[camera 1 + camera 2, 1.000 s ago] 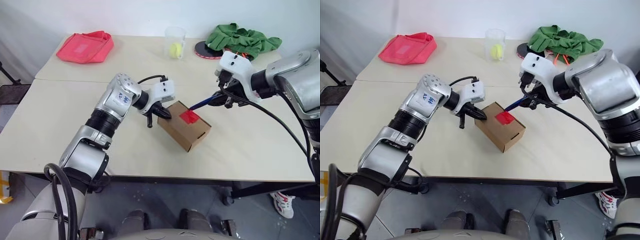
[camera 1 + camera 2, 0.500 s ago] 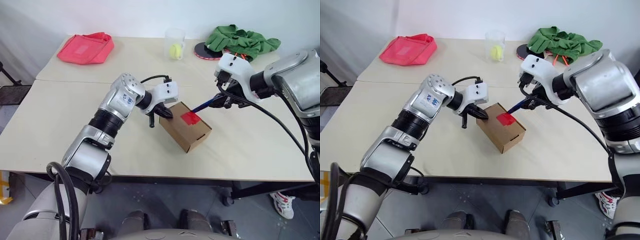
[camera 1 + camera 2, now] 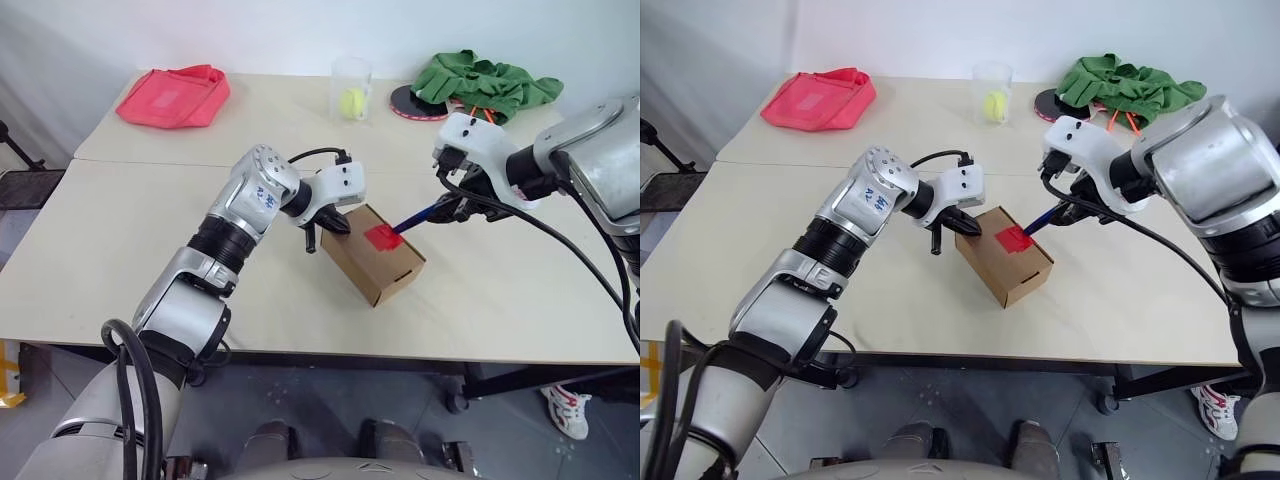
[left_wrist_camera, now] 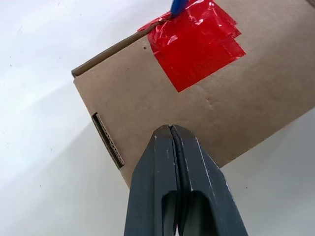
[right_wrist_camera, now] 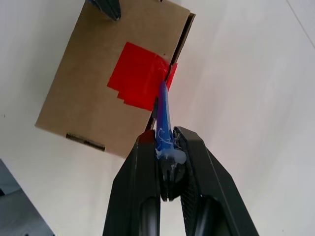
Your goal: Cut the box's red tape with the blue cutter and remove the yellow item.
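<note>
Beige table: cutting at the box.
Right gripper clenched the blue cutter, tip at the red tape; left gripper, fingers pressed together, rested against the box.

Blue cutter tip moved along red tape edge; left claw shifted slightly right along box.

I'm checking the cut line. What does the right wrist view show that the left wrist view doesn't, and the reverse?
The right wrist view alone shows the right gripper shut on the blue cutter, and the open seam along the box edge. The left wrist view alone shows the shut left gripper up close, against the box top. Both show the red tape with the cutter tip at its edge.
</note>
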